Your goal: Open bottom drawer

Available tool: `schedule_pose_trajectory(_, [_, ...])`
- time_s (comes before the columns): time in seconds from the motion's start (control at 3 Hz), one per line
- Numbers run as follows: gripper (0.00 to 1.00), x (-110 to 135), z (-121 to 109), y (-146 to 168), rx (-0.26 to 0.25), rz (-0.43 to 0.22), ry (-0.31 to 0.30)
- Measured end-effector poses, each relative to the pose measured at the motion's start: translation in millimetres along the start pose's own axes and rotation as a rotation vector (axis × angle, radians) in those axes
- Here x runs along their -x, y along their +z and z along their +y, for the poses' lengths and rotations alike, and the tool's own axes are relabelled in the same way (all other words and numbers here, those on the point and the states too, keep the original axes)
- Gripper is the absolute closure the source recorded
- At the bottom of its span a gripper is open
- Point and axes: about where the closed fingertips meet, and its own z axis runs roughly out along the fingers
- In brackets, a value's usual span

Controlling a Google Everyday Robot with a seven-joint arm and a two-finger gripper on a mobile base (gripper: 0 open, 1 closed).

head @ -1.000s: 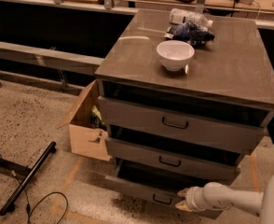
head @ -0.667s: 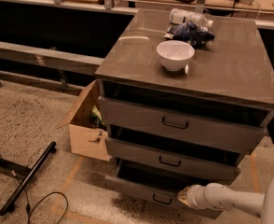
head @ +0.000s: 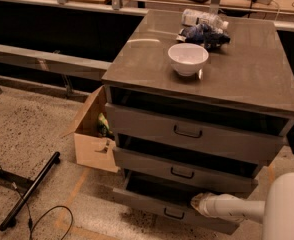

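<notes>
The grey cabinet (head: pixel 222 74) has three wide drawers. The bottom drawer (head: pixel 152 206) is the lowest one, with a slim front and a small dark loop handle (head: pixel 173 214) at its centre. It stands pulled out a little further than the middle drawer (head: pixel 182 171) above it, with a dark gap showing behind its front. My gripper (head: pixel 197 204) is at the end of the white arm (head: pixel 237 209), which reaches in from the lower right. It sits at the top edge of the bottom drawer's front, just right of the handle.
A white bowl (head: pixel 188 59), a plastic bottle (head: pixel 202 19) and a dark blue bag (head: pixel 203 35) sit on the cabinet top. An open cardboard box (head: pixel 93 134) stands at the cabinet's left. A black stand leg (head: pixel 29 191) and cables lie on the speckled floor at the left.
The gripper has shifted slightly towards the cabinet, to the top edge of the bottom drawer's front. The drawer looks about as far out as before.
</notes>
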Motion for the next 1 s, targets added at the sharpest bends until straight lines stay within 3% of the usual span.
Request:
schedule_pose_trajectory(0.67, [1.0, -10, -11, 28, -0.02, 0.038, -0.005])
schedule_pose_trajectory(1.0, [1.0, -18, 0, 34, 0.029, 0.052, 0.007])
